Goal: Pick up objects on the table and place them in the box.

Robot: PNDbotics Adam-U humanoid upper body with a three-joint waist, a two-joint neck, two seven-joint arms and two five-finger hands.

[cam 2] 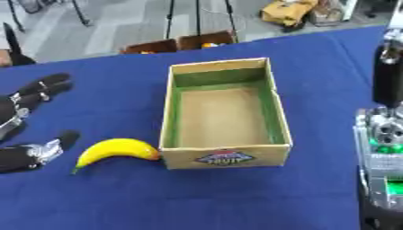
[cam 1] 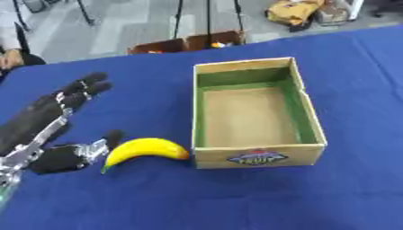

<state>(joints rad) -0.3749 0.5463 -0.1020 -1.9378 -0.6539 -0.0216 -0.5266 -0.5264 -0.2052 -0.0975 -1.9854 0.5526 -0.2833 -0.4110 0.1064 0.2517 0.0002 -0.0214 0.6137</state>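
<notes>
A yellow banana [cam 1: 145, 149] lies on the blue table, its right end touching the front left corner of an empty cardboard box [cam 1: 257, 156] with green inner walls. My left hand [cam 1: 47, 117] is at the left, just beside the banana, fingers stretched out and open, its thumb [cam 1: 112, 137] close to the banana's left end. Nothing is held. My right arm [cam 2: 383, 148] shows at the right edge of the right eye view; its hand is partly in view, pointing up.
The blue cloth-covered table [cam 1: 236, 197] fills the view. Beyond its far edge stand brown crates [cam 1: 185, 44] with small items, and a yellow bag [cam 1: 293, 11] on the floor. A person's hand [cam 1: 9, 58] rests at the far left edge.
</notes>
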